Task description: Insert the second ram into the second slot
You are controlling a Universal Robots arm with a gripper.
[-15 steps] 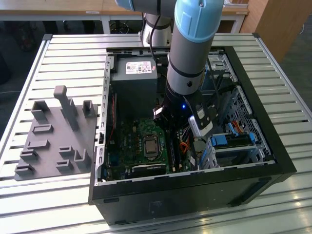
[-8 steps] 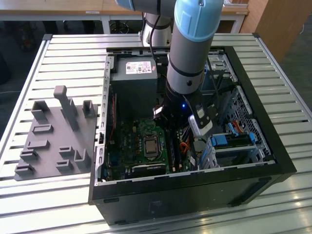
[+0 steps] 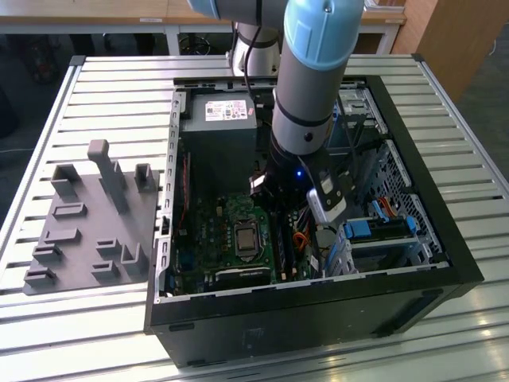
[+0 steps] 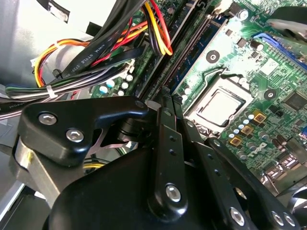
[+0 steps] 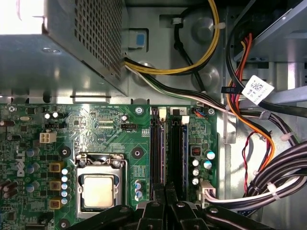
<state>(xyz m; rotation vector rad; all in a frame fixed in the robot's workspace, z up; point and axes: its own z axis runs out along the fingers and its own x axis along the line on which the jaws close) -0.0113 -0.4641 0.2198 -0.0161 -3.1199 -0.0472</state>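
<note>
My gripper (image 3: 274,199) reaches down into the open computer case (image 3: 413,278), over the memory slots (image 5: 158,148) beside the processor socket. In both wrist views its black fingers (image 5: 156,208) stand pressed together at one end of the slots. The second ram (image 5: 171,153) shows edge-on as a long dark strip running away from the fingertips. It lies in line with the slot next to a stick seated there. In the second wrist view the same strip (image 4: 189,52) runs from the gripper (image 4: 168,103) toward the board's far edge. How deep it sits I cannot tell.
The processor socket (image 5: 98,189) lies close beside the slots. A grey power supply (image 5: 57,43) stands at the slots' far end. Cable bundles (image 5: 268,177) crowd the other side. Blue drive-bay latches (image 3: 366,229) sit at the exterior view's right. A grey fixture (image 3: 87,223) lies outside the case.
</note>
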